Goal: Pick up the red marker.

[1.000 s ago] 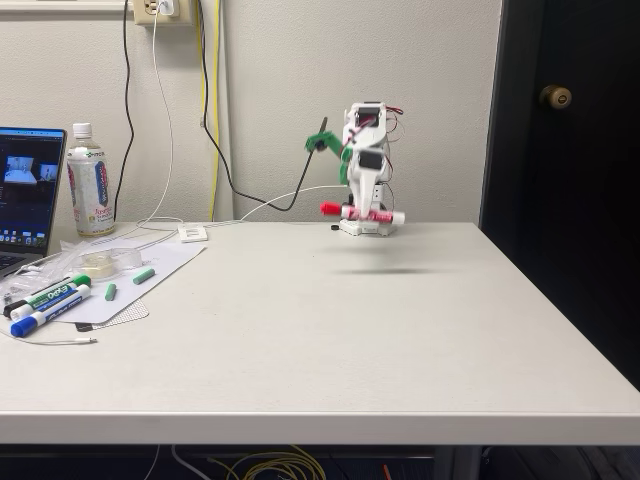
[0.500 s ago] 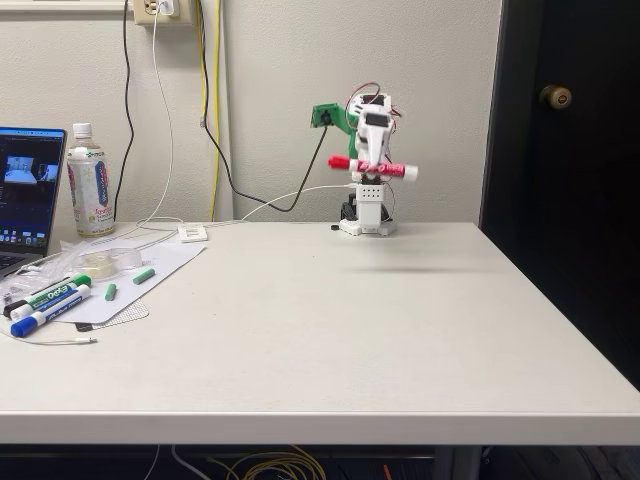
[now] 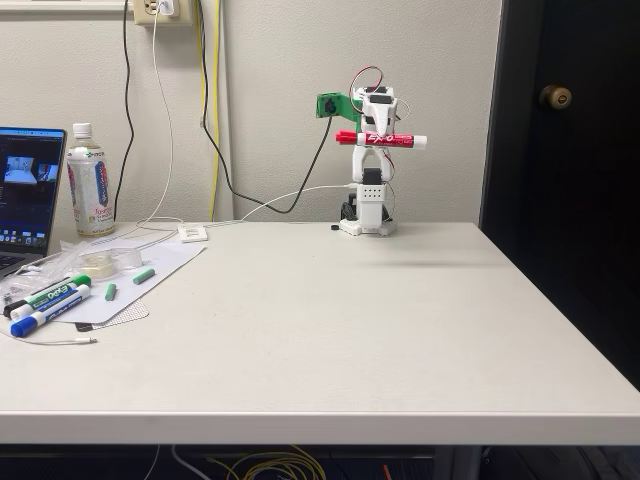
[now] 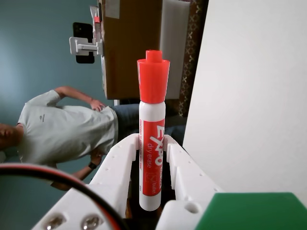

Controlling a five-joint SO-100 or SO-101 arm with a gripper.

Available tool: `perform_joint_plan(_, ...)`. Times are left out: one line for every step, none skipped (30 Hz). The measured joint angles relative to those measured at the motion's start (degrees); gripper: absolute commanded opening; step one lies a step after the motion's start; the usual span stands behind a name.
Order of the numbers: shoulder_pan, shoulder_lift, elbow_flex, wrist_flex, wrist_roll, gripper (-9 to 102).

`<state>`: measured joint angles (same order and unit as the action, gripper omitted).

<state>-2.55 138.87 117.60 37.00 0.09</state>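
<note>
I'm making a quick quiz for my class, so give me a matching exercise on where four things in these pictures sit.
Things:
1. red marker
2. green-capped marker
3. bottle
4. doorknob

Places:
A. on the dark door, fixed view's right
B. held in the hand, above the table
C. standing beside the laptop
D. lying at the table's left edge

Pairs: 1-B, 2-D, 3-C, 4-A

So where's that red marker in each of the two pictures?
Fixed view: the red marker lies level, high above the table's far edge, gripped in the hand.
Wrist view: the marker stands at centre, cap up, its barrel clamped by the white fingers.
Shared landmark: the white table, seen as the pale slab on the right in the wrist view.
</note>
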Motion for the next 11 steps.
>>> perform_joint_plan(0.0, 0.09, 0.0, 0.09, 0.26, 2)
perform_joint_plan(0.0, 0.18, 0.0, 0.09, 0.35, 2)
perform_joint_plan(0.0, 0.18, 0.0, 0.09, 0.62, 2)
perform_joint_plan(0.0, 0.18, 0.0, 0.09, 0.62, 2)
perform_joint_plan(0.0, 0.18, 0.0, 0.09, 0.62, 2)
perform_joint_plan(0.0, 0.18, 0.0, 0.09, 0.7, 2)
perform_joint_plan(0.0, 0.18, 0.0, 0.09, 0.79, 2)
perform_joint_plan(0.0, 0.18, 0.0, 0.09, 0.79, 2)
perform_joint_plan(0.0, 0.18, 0.0, 0.09, 0.88, 2)
perform_joint_plan(0.0, 0.18, 0.0, 0.09, 0.88, 2)
perform_joint_plan(0.0, 0.18, 0.0, 0.09, 0.88, 2)
